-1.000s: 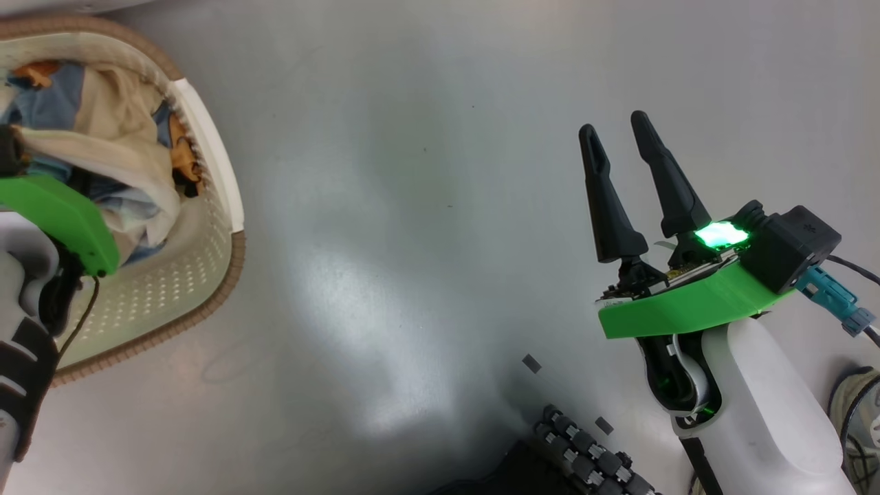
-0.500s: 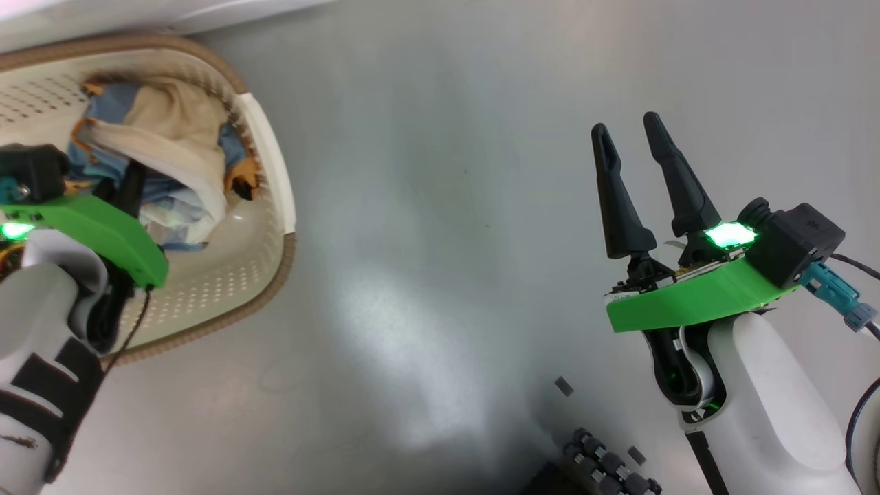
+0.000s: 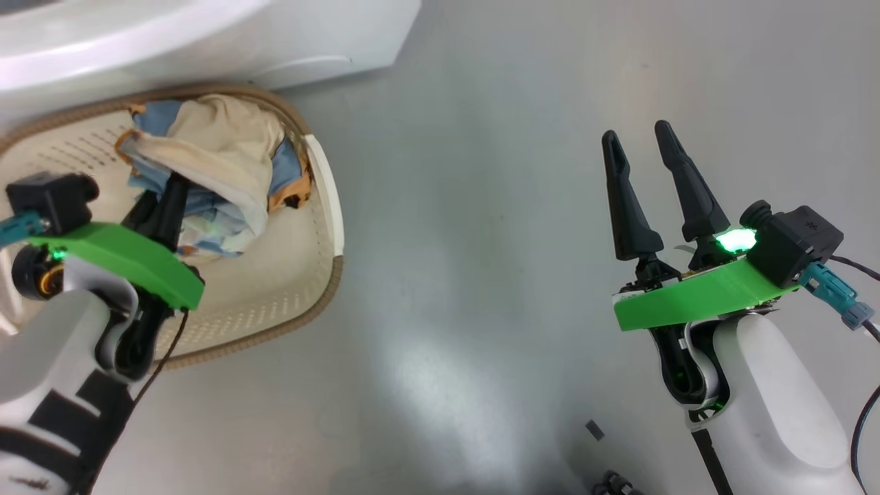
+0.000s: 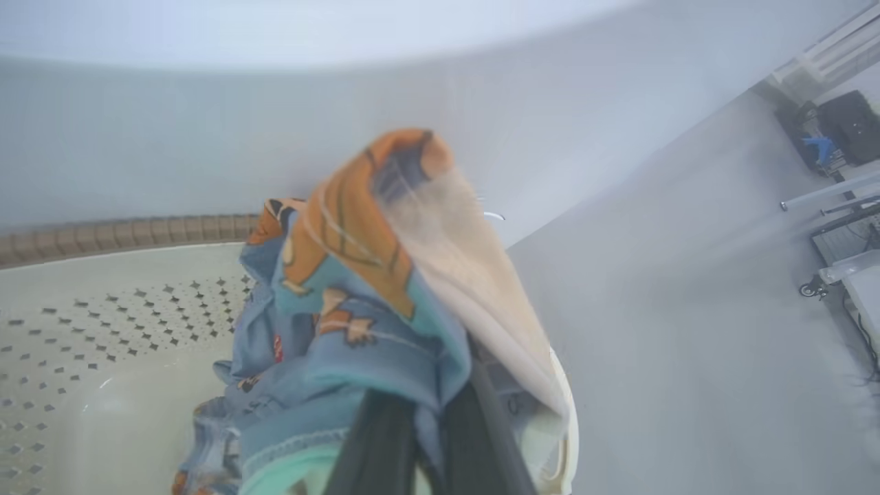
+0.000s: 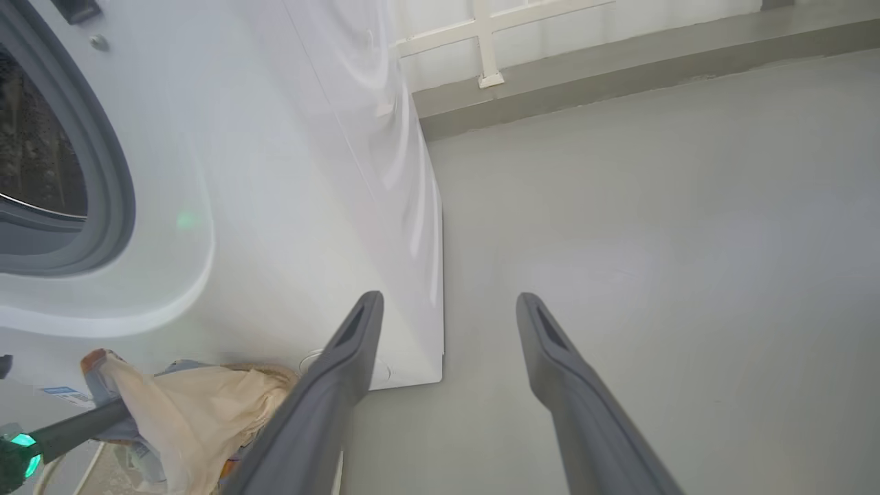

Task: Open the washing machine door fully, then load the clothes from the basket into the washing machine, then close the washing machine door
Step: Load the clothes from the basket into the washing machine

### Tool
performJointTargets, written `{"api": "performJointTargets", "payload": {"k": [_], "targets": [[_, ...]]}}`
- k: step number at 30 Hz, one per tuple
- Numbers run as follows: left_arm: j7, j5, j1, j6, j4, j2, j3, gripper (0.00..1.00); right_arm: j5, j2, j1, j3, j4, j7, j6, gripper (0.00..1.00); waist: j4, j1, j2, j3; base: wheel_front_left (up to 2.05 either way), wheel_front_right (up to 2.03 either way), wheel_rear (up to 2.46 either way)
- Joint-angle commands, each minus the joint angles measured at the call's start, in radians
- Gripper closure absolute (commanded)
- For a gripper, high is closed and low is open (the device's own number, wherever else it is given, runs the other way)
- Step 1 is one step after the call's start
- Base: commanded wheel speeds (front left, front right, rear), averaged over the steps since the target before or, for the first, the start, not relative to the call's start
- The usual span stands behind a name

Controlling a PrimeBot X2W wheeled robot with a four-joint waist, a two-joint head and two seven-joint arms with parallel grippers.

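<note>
The cream perforated basket (image 3: 302, 289) with its brown rim stands on the floor at the left, just before the white washing machine (image 3: 206, 34). My left gripper (image 3: 170, 199) is above the basket, shut on the clothes (image 3: 220, 151), a light blue printed and cream bundle. The bundle drapes over its dark fingers (image 4: 381, 447) and hides their tips. My right gripper (image 3: 636, 134) hangs open over bare floor at the right, holding nothing. The right wrist view shows the machine's grey gasket (image 5: 117, 172) and dark drum opening (image 5: 34, 137). The door is out of view.
Grey floor (image 3: 467, 240) spreads between the basket and my right arm. A low white rail and a grey ledge (image 5: 619, 62) run along the far wall. A small blue label (image 5: 65, 393) sits low on the machine's front.
The head camera has swung, bringing the machine into the top of the view. My left gripper has drawn the clothes bundle up from the basket. The right gripper stays open.
</note>
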Motion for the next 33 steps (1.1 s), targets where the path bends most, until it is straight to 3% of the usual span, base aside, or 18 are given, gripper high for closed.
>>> {"api": "performJointTargets", "payload": {"k": [1,19,27,33], "targets": [[-0.013,0.016,0.039,0.001,-0.034,0.045,0.055,1.00,-0.010,-0.005,0.029,0.010,-0.014,-0.008,0.008,0.00,0.024,0.0000,-0.0001,-0.048,0.00,0.00,0.00],[-0.013,0.257,0.367,0.001,-0.423,-0.026,0.505,1.00,-0.041,-0.005,0.091,-0.023,0.035,-0.008,0.008,0.00,0.077,0.0000,-0.0001,-0.227,0.00,0.00,0.00],[-0.013,0.330,0.441,0.001,-0.565,-0.059,0.621,1.00,-0.038,-0.005,0.103,-0.014,0.051,-0.008,0.008,0.00,0.087,0.0000,-0.0001,-0.271,0.00,0.00,0.00],[-0.013,0.371,0.480,0.001,-0.610,-0.084,0.657,1.00,-0.047,-0.005,0.118,-0.023,0.066,-0.008,0.008,0.00,0.089,0.0000,-0.0001,-0.329,0.00,0.00,0.00]]}}
